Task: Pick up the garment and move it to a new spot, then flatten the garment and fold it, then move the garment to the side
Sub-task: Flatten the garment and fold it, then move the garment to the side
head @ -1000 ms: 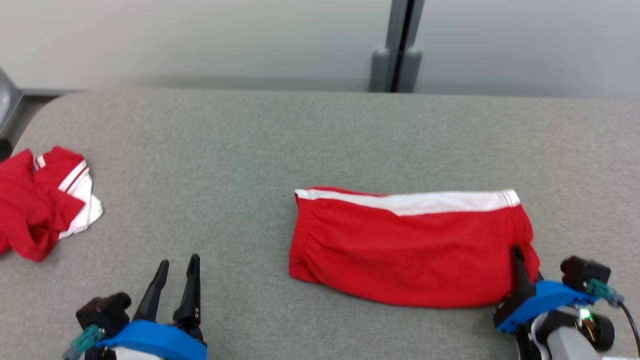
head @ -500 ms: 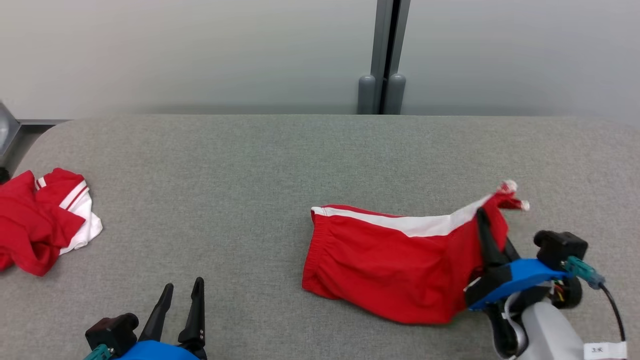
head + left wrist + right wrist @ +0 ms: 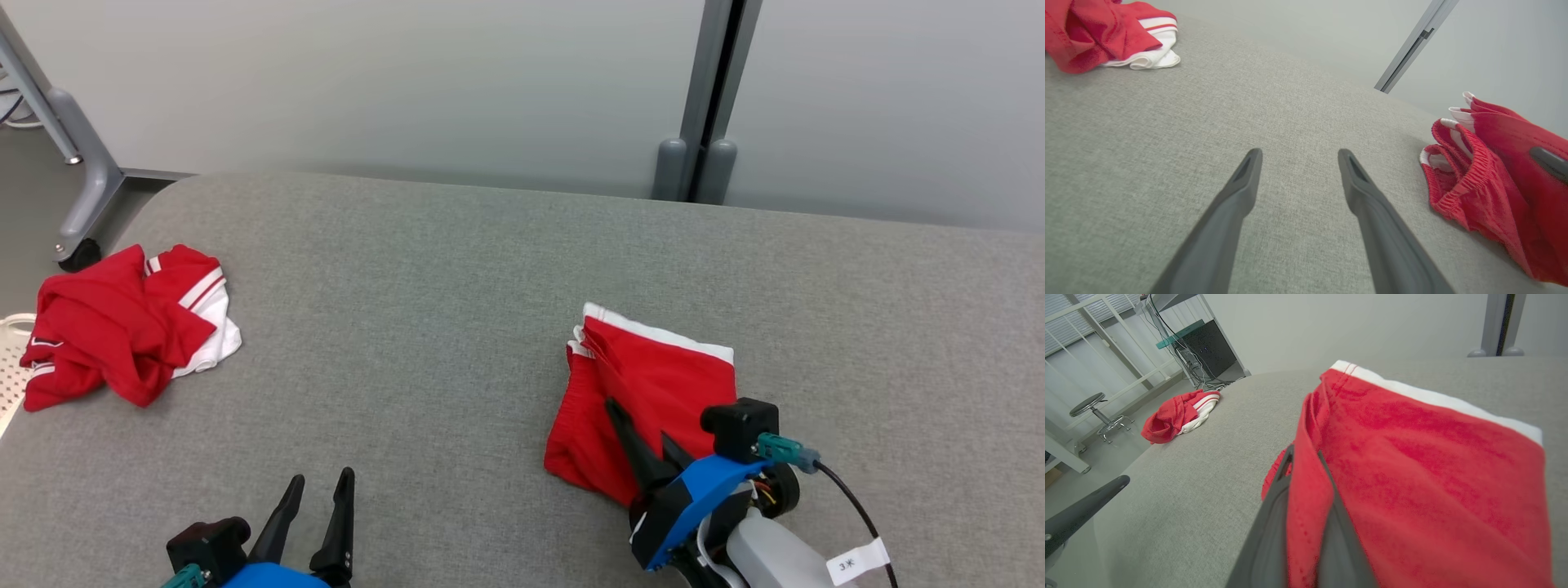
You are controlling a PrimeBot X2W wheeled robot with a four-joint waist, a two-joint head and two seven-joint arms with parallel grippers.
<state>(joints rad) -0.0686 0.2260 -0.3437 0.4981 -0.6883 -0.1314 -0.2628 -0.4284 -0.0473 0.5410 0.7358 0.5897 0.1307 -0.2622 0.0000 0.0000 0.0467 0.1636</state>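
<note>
the garment (image 3: pixel 653 380), a pair of red shorts with a white band along the far edge, lies on the wide grey padded table (image 3: pixel 424 269) that takes up most of your head view. behind the table a grey post (image 3: pixel 706 98) stands against the pale wall.

you find the garment right of the middle and toward the near edge, doubled over on itself so that several layers stack up at its left side. from the left wrist you can see its gathered waistband (image 3: pixel 1470 163) bunched there.

well apart from it, near the table's far left corner, sits a crumpled heap (image 3: pixel 122 335) of red and white cloth.

your right gripper (image 3: pixel 638 420) comes in from the near side and holds the garment's near part up above the table. its two dark fingers are pinched together on a raised ridge of red fabric, which the right wrist view shows squeezed between them (image 3: pixel 1304 465).

your left gripper (image 3: pixel 322 475) is at the lower left over bare table, clear of both cloths. its fingers are spread wide apart with nothing between them (image 3: pixel 1299 152).
</note>
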